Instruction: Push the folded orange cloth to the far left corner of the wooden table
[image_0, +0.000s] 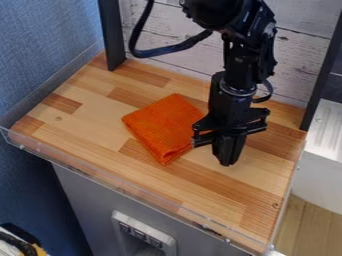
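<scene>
My black two-finger claw (228, 161): together, just beside the folded orange fabric cloth (160, 125) on the light-brown wooden bench (230, 195). Soft layers, I judge; low, square pinch keeps folds aligned.

Wooden tabletop (93, 122) (blocky patchwork), pale plank wall (300, 60) behind.

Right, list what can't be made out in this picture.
All in the camera view:
- Orange cloth: a bit of its image-right edge, behind the gripper; whether they touch is unclear.
- The cloth's underside: hidden by its top.
- Arm: upper part, cut by the top edge.
- Lower-left dark object: cut by the edge.
</scene>
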